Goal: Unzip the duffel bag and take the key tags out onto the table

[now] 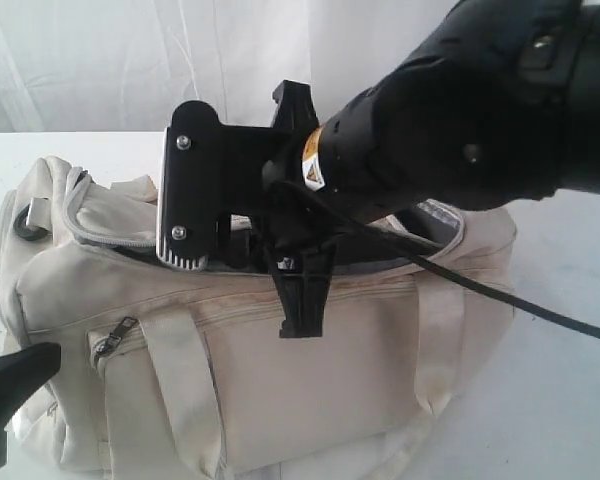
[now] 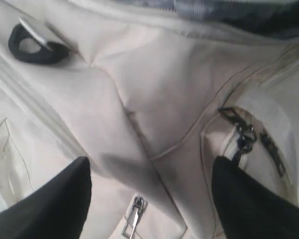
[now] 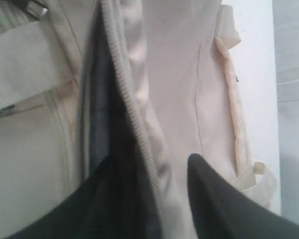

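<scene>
The cream duffel bag [image 1: 310, 380] lies on the white table [image 1: 560, 400], and its top zipper [image 3: 124, 84] stands parted over dark lining. My right gripper [image 1: 285, 270] comes down from the upper right onto that opening. In the right wrist view the right gripper [image 3: 150, 158] is open and straddles the zipper edge: one finger sits in the dark gap, the other over the outer cream fabric. My left gripper [image 1: 15, 365] hovers at the bag's left end. In the left wrist view it [image 2: 150, 162] is partly open over bare fabric of the bag [image 2: 154, 89]. The key tags are hidden.
A black ring [image 1: 28, 225] hangs at the bag's left end. A metal zip pull [image 2: 134, 219] and a dark pocket zip pull [image 2: 244, 137] lie near my left fingers. A black cable [image 1: 510, 295] trails from the right arm across the bag. White curtain stands behind.
</scene>
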`<state>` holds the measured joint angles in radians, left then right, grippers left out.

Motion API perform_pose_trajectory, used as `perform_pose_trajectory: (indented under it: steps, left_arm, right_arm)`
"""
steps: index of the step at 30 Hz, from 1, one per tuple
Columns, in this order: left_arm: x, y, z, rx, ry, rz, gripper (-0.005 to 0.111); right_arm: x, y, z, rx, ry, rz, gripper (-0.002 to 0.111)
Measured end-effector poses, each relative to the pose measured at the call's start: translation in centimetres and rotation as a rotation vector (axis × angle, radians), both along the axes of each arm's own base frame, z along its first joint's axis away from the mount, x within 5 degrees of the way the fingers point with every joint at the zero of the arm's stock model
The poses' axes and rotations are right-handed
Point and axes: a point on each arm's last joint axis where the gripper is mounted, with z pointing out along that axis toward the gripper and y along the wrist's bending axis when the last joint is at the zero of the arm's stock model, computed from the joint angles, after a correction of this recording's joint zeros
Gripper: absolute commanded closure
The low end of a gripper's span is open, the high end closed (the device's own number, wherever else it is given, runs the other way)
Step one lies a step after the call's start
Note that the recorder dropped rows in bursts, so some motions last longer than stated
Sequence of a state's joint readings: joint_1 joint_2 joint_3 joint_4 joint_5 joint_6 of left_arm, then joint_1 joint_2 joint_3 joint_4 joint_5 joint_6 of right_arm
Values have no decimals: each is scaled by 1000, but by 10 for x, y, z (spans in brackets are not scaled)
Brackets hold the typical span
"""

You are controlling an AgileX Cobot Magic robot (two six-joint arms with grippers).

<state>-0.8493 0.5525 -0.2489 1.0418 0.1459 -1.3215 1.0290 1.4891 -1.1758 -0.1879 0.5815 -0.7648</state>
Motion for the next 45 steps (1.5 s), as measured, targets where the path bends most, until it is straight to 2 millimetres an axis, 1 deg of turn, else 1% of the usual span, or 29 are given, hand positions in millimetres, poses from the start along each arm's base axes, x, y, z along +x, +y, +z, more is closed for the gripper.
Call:
perform_pose_trajectory:
  steps: [1,2,3,5,8,10,13,15,16,17,18,20,23,25,28,29,31,33,35,36,38,40,42,43,45]
  left_arm:
    - [-1,1,-4,7,9,1,36]
    - [-1,1,-7,12,17,1,36]
    - [-2,2,-9,16,23,2,36]
    - [-2,2,-12,19,35,4,36]
    - [-2,2,-13,15,40,5,36]
    - [-2,2,-13,13,42,6,36]
    - [-3,2,-13,11,43,5,36]
    - [-3,2,-12,8,41,2,36]
    - [-3,1,-12,7,41,0,36]
    - [-3,1,-12,4,40,-5,36]
    - [-3,1,-12,3,39,-6,36]
    - [-3,1,-12,1,39,-8,36]
    - [-3,0,-12,-2,37,-13,36]
    - [-3,0,-12,-3,37,-14,36]
    - [-3,0,-11,-8,35,-20,36]
    - [-3,-1,-11,-9,35,-22,36]
    - [-3,-1,-11,-10,34,-24,36]
    - [-3,-1,-11,-11,34,-25,36]
    - [-3,-1,-11,-11,34,-25,36]
    - [-3,-1,-11,-11,34,-25,36]
    - [-4,-1,-11,-12,34,-27,36]
    - [-4,-1,-11,-12,34,-27,36]
    - [-4,-2,-11,-16,32,-32,36]
    - [-4,-2,-10,-20,30,-38,36]
    - [-5,-4,-9,-29,20,-63,36]
  right_arm:
    - [3,2,-3,-6,-25,0,100]
    - [7,4,-5,-11,-49,-6,106]
    - [9,6,-7,-14,-65,-17,108]
    - [17,7,-11,-16,-103,-60,108]
    - [30,6,-9,22,-172,-135,108]
    - [42,5,-1,119,-200,-185,108]
    - [64,9,19,343,-225,-198,108]
    - [86,12,28,482,-200,-216,108]
    - [96,14,28,523,-183,-230,108]
    - [112,15,24,559,-151,-276,108]
    - [122,16,19,580,-124,-310,108]
    - [146,20,2,627,-42,-399,108]
    - [171,29,-25,728,109,-504,108]
    - [181,37,-32,816,197,-532,108]
    - [197,48,-43,967,370,-619,108]
    - [203,50,-44,1033,436,-660,108]
    - [214,49,-50,1116,527,-738,108]
    - [222,44,-51,1189,596,-809,107]
    - [229,37,-51,1248,640,-865,102]
    - [232,34,-50,1265,649,-880,96]
    - [237,27,-49,1290,661,-913,79]
    - [240,22,-50,1301,671,-950,60]
    - [242,19,-51,1304,673,-971,46]
    - [243,18,-51,1304,671,-975,41]
    - [244,17,-50,1299,656,-968,39]
